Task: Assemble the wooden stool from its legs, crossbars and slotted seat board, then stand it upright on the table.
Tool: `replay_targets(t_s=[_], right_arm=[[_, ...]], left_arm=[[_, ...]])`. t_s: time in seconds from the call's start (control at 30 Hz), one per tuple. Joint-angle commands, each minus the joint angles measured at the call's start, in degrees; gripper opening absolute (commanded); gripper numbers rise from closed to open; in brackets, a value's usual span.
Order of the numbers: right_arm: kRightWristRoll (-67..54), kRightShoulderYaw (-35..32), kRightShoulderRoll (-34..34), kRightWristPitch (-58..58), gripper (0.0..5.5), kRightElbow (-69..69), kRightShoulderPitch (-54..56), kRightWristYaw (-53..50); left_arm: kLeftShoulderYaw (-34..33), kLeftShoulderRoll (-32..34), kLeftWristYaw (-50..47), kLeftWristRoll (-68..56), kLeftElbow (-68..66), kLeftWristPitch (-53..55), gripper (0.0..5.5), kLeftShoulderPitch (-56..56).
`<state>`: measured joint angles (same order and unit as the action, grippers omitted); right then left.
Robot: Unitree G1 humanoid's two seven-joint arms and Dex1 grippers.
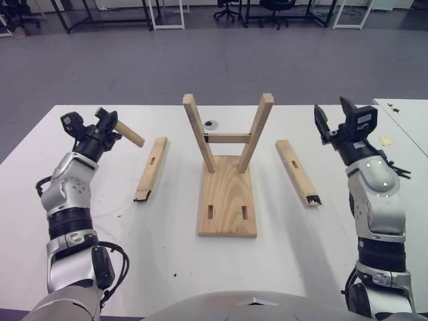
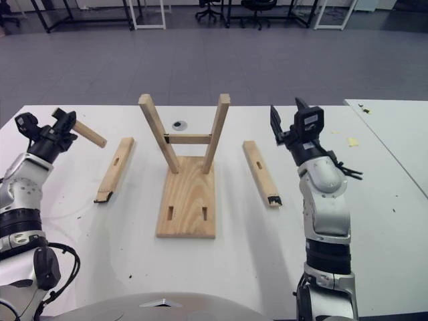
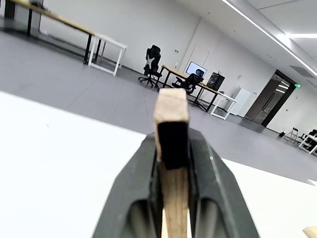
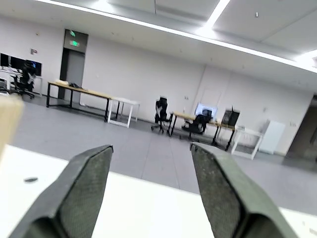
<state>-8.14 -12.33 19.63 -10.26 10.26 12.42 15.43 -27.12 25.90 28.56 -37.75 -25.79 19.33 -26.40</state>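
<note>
The slotted seat board lies flat mid-table. Two legs stand in its far slots, leaning apart, joined by a short crossbar. A loose leg lies left of the board and another loose leg lies right of it. My left gripper is raised at the table's far left, shut on a short crossbar that sticks out toward the middle. My right gripper is held up at the far right, open, its fingers wide apart with nothing between them.
A small round dark fitting sits in the table behind the standing legs. A second white table adjoins on the right with small scraps on it. Grey floor, desks and office chairs lie beyond the far edge.
</note>
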Motion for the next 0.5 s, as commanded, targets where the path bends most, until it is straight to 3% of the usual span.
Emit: replay_targets(t_s=[0.03, 0.5], right_arm=[[1.3, 0.7, -0.4, 3.6, 2.91, -4.0, -1.9, 0.0], [2.7, 3.6, -0.4, 6.8, 2.91, -6.0, -3.4, -0.2]], left_arm=[[0.0, -1.7, 0.0, 1.8, -3.5, -2.5, 0.41, 1.3], [0.8, -4.8, -2.3, 4.6, -5.5, -5.2, 0.41, 4.2]])
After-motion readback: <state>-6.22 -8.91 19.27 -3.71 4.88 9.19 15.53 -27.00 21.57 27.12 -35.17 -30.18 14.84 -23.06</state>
